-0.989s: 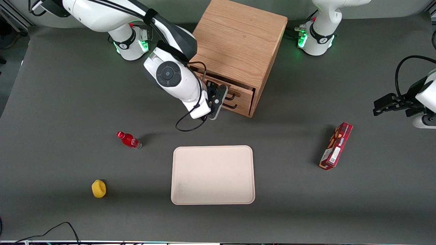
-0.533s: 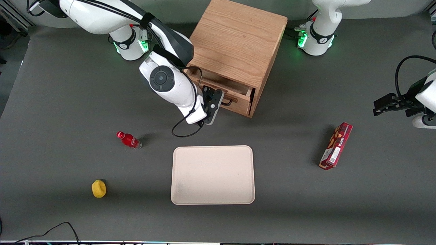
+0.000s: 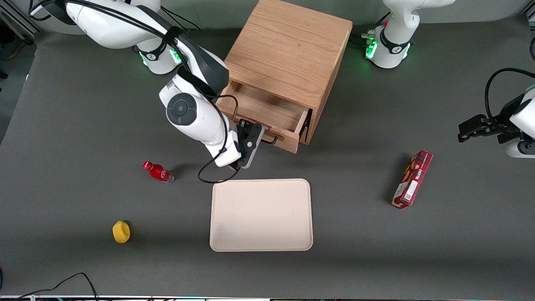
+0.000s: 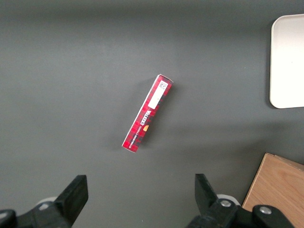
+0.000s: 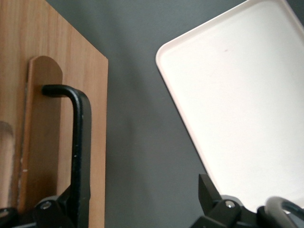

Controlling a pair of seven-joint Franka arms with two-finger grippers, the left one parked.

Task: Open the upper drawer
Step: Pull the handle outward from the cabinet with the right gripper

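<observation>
The oak cabinet [image 3: 288,54] stands at the back of the table. Its upper drawer [image 3: 267,109] is pulled well out toward the front camera, and its bare wooden inside shows. The drawer's black wire handle [image 3: 271,140] runs along its front panel [image 5: 47,42]. My right gripper [image 3: 258,136] is at the handle's end nearer the working arm. In the right wrist view the gripper [image 5: 137,209] is open, with its fingers wide apart. One finger rests against the black handle [image 5: 80,137], and grey table and the edge of the beige tray show between the fingers.
A beige tray [image 3: 261,215] lies just nearer the front camera than the drawer, also visible as the tray [image 5: 237,104]. A red bottle [image 3: 158,172] and a yellow object [image 3: 121,231] lie toward the working arm's end. A red box [image 3: 412,179] lies toward the parked arm's end.
The upper drawer has slid steadily out of the cabinet toward the front camera. My gripper and arm have drawn back with the handle, closer to the tray.
</observation>
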